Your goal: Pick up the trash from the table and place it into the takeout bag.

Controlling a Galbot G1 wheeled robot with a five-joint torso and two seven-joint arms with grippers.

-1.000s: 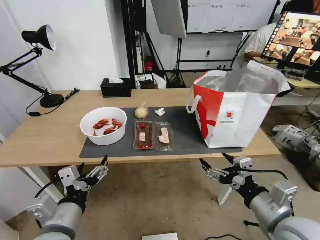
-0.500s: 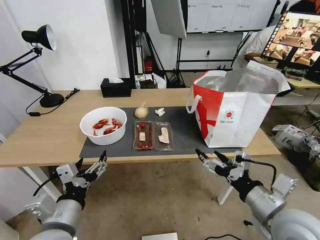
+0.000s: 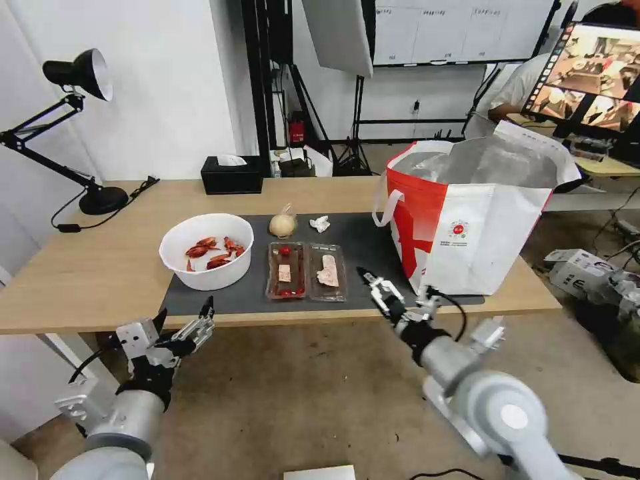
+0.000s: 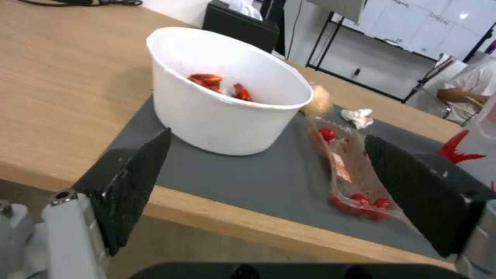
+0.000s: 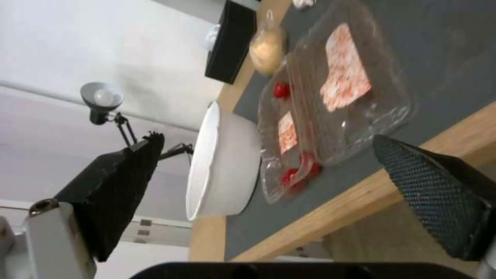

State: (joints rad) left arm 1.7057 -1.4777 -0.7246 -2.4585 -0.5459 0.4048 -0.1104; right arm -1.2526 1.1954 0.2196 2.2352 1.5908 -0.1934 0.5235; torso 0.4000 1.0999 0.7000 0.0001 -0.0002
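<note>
Here, both grippers hover at the table's near edge, spread wide and empty.
The right gripper (image 3: 373, 283) sits just in front of the clear tray (image 3: 307, 271) on the grey mat (image 3: 360, 247), with the takeout bag (image 3: 467, 227) beside it; the left gripper (image 3: 183, 320) hovers at the table (image 3: 80, 267) edge, near the white bowl (image 3: 207, 251) of crayfish shells.

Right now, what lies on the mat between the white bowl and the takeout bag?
In the head view, the clear plastic tray with food scraps lies open on the mat, between the white bowl and the takeout bag, apart from both.
</note>
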